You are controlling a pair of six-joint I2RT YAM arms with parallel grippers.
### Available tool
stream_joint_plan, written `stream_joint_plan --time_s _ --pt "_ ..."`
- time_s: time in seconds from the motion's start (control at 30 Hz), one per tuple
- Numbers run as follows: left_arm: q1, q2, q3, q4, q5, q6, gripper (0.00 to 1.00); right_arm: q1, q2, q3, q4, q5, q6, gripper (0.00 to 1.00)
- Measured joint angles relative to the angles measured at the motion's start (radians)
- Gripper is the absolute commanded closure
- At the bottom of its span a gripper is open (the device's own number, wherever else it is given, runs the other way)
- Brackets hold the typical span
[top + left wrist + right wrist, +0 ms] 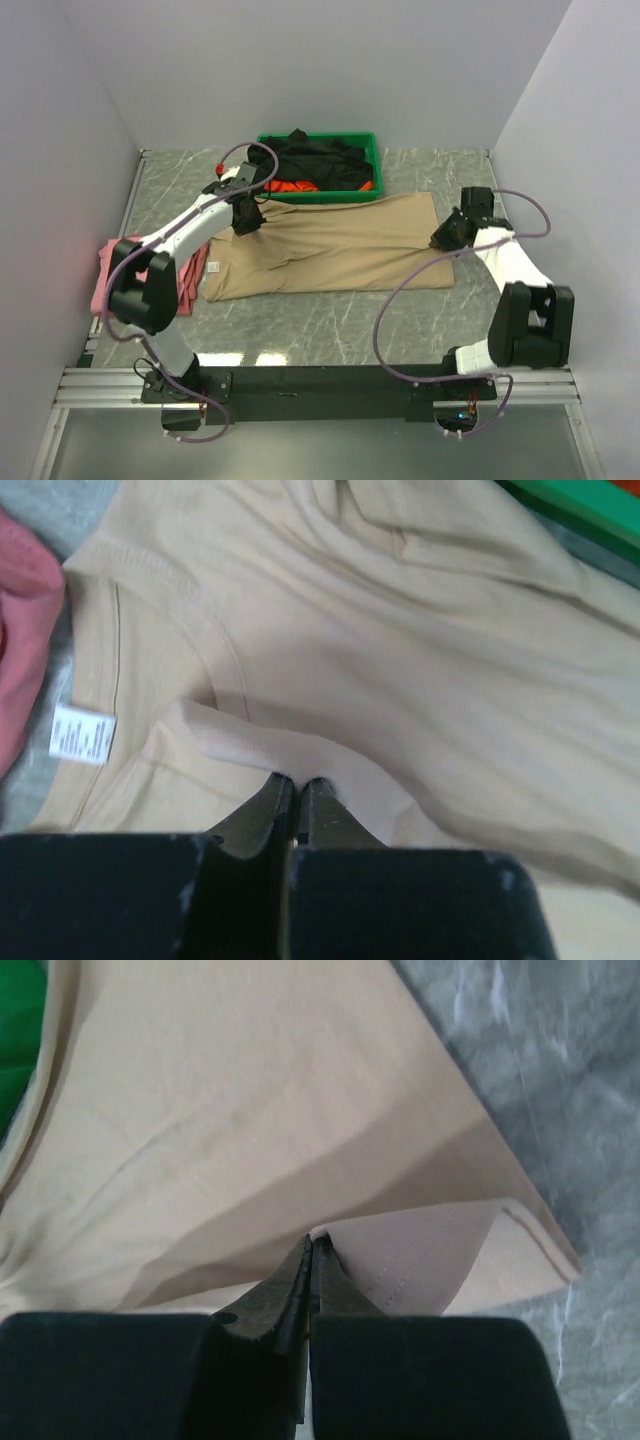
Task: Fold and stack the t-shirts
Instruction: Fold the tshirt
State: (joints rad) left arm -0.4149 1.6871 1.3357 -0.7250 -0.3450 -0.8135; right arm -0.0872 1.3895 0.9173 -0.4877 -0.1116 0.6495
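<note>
A large beige t-shirt [330, 245] lies spread across the middle of the table, collar end to the left. My left gripper [245, 222] is shut on a pinch of the beige t-shirt [400, 640] near its collar, lifting a small ridge of cloth; the white neck label [82, 734] shows beside it. At the shirt's right end my right gripper [443, 235] is shut on the hem of the beige t-shirt [230, 1110], with the hem corner folded back. A pink t-shirt [110, 270] lies folded at the left. A black t-shirt [325, 160] and an orange t-shirt [295, 186] lie in the tray.
A green plastic tray [368, 140] stands at the back centre, touching the beige shirt's far edge. Grey walls close in the table on the left, back and right. Bare marbled tabletop [330, 325] runs along the front, before the arm bases.
</note>
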Motion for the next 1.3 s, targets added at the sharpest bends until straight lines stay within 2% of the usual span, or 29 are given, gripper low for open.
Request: stream_joint_plan --time_s 0.03,0.07,0.1,0.13,0.17,0.2,0.23,0.27,0.37,0.47,0.53,0.7,0.83,1.0,1.17,1.23,1.27,1.3 --pt "0.011 0.027 0.011 0.005 0.003 0.002 0.91 0.0 0.039 0.027 0.0 0.007 -0.01 1.0" --pt "0.019 0.049 0.022 0.01 0.007 0.008 0.67 0.003 0.077 0.051 0.002 0.011 -0.017 0.93" --pt "0.031 0.081 0.037 0.016 0.01 0.017 0.54 0.004 0.106 0.068 0.008 0.014 -0.021 0.86" --pt "0.038 0.105 0.052 0.018 0.013 0.02 0.37 0.005 0.144 0.086 0.018 0.015 -0.029 0.77" --pt "0.047 0.134 0.072 0.021 0.012 0.023 0.16 0.006 0.177 0.103 0.019 0.017 -0.035 0.63" --pt "0.053 0.153 0.085 0.026 0.012 0.028 0.05 0.006 0.211 0.119 0.019 0.019 -0.041 0.57" --pt "0.06 0.173 0.099 0.03 0.012 0.029 0.01 0.006 0.241 0.139 0.014 0.024 -0.055 0.51" --pt "0.064 0.188 0.111 0.031 0.011 0.025 0.01 0.006 0.267 0.156 0.013 0.027 -0.064 0.41" --pt "0.077 0.208 0.127 0.031 0.011 0.023 0.01 0.008 0.315 0.19 0.013 0.052 -0.08 0.27" --pt "0.083 0.197 0.113 0.028 0.01 0.006 0.01 0.014 0.292 0.185 -0.005 0.094 -0.086 0.24" --pt "0.084 0.155 0.053 0.032 0.008 -0.015 0.01 0.018 0.247 0.157 -0.003 0.127 -0.086 0.23" --pt "0.084 -0.11 -0.228 -0.034 -0.011 -0.116 0.01 0.019 0.041 -0.005 -0.011 0.182 -0.066 0.21" --pt "0.085 -0.29 -0.395 -0.07 -0.015 -0.2 0.01 0.014 -0.066 -0.122 -0.022 0.21 -0.052 0.22" --pt "0.097 -0.351 -0.569 -0.073 0.014 -0.262 0.02 -0.002 -0.076 -0.22 -0.008 0.201 -0.033 0.26" --pt "0.148 -0.333 -0.632 -0.03 0.047 -0.285 0.18 -0.012 -0.01 -0.225 0.04 0.195 -0.019 0.3" --pt "0.161 -0.312 -0.631 -0.002 0.063 -0.285 0.29 -0.018 0.015 -0.225 0.055 0.195 -0.016 0.31" --pt "0.162 -0.307 -0.631 0.014 0.069 -0.286 0.39 -0.023 0.017 -0.224 0.066 0.193 -0.015 0.32" --pt "0.162 -0.303 -0.63 0.024 0.072 -0.287 0.48 -0.03 0.019 -0.224 0.076 0.19 -0.014 0.39"
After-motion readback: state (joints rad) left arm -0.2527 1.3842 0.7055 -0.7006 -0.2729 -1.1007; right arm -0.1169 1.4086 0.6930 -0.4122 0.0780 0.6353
